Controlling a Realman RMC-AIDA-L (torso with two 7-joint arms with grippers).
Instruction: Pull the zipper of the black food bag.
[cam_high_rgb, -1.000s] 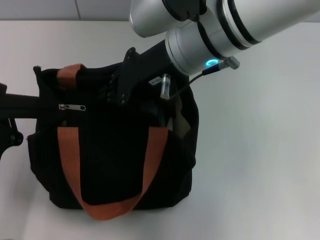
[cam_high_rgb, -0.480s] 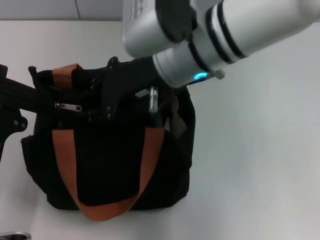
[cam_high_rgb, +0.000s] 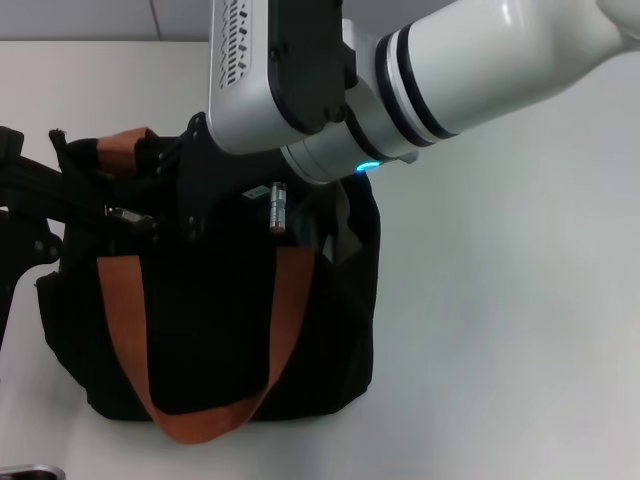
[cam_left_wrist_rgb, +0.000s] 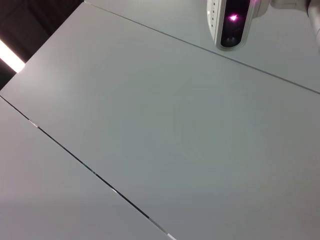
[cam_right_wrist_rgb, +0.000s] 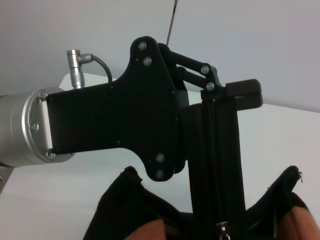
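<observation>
The black food bag (cam_high_rgb: 210, 330) stands on the white table with two orange-brown strap handles (cam_high_rgb: 125, 320). Its zipper (cam_high_rgb: 125, 212) is a small silver pull tab on the black zip track at the bag's top left, also seen as the zipper (cam_right_wrist_rgb: 221, 231) in the right wrist view. My left gripper (cam_high_rgb: 75, 195) reaches in from the left. In the right wrist view the left gripper (cam_right_wrist_rgb: 220, 97) is clamped on the end of the taut zip track (cam_right_wrist_rgb: 215, 160). My right gripper (cam_high_rgb: 175, 200) hovers over the bag's top, just right of the pull tab.
The large white right arm (cam_high_rgb: 420, 70) crosses above the bag and hides its back edge. A silver cable plug (cam_high_rgb: 279, 205) hangs from it over the bag opening. White table (cam_high_rgb: 500, 330) lies to the right. The left wrist view shows only pale panels and a camera head (cam_left_wrist_rgb: 229, 22).
My right gripper has moved left across the bag's top, opening near the pull tab. The bag sits slightly further left in view. The left gripper keeps its hold.
</observation>
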